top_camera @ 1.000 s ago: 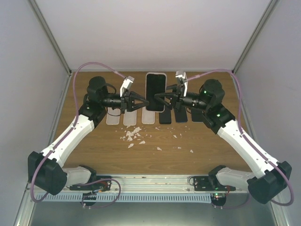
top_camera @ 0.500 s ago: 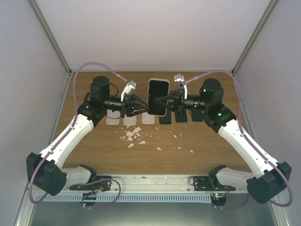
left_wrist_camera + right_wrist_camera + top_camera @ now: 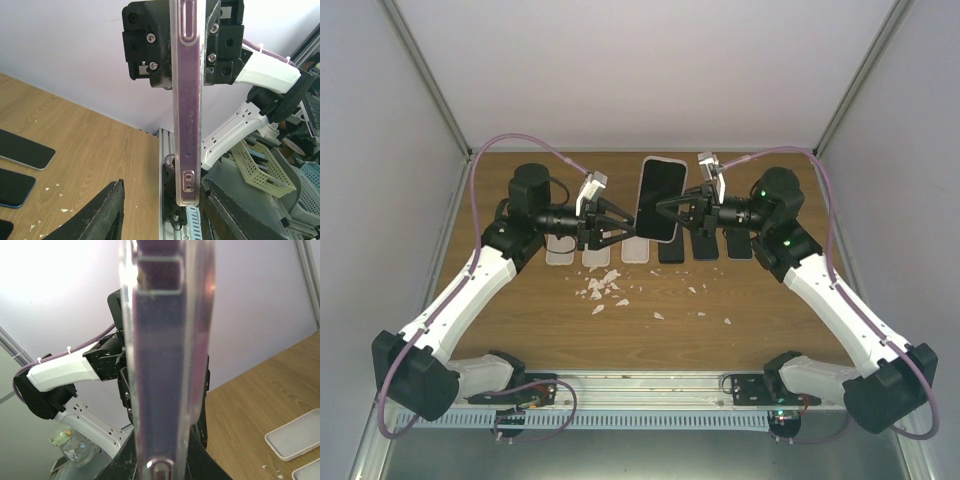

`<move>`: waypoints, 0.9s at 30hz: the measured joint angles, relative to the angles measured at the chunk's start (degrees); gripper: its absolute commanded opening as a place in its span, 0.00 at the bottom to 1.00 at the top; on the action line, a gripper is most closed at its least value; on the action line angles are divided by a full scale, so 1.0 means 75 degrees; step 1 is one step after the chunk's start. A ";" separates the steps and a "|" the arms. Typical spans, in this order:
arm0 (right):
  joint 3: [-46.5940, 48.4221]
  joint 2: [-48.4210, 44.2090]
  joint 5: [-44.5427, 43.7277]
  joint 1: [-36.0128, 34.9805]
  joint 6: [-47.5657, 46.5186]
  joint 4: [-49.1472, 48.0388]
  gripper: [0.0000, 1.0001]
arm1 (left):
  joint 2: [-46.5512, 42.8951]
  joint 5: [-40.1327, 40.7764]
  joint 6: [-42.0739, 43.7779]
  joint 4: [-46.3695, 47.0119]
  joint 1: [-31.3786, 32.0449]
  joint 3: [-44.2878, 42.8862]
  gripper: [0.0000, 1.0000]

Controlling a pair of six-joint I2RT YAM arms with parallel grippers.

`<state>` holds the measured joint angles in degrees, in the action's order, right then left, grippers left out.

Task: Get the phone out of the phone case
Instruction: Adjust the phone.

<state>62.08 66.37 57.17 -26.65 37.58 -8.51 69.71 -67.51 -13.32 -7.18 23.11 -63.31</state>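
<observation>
Two claws flank the cased phone (image 3: 660, 198) above the desk (image 3: 650, 300): right claw (image 3: 672, 208) clenched on its edge, left claw (image 3: 626, 228) released, fingers (image 3: 107, 212) spread astride its opposite edge.

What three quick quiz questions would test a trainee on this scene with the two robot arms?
1. True or false: the right gripper is shut on the dark phone in a clear plastic case.
2. The left gripper has its jaws: A) shut on the phone, B) open, C) out of view.
3. What lies scattered on the brown wooden table?
Key: 1 true; 2 B; 3 small white scraps.
</observation>
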 measured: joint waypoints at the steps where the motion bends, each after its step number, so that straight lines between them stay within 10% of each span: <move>1: -0.0003 0.0000 -0.0003 0.0000 0.0052 -0.0041 0.01 | 0.0000 0.0015 -0.0003 0.0000 0.0006 0.0000 0.38; 27: -0.0705 -0.0012 0.0799 0.0154 0.2661 -0.2678 0.01 | 0.0082 0.0761 -0.0003 0.0201 -0.0047 0.0449 0.25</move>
<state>56.80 66.28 63.16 -25.50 57.54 -28.60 70.32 -61.80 -13.34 -5.67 22.76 -59.94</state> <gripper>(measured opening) 0.086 0.214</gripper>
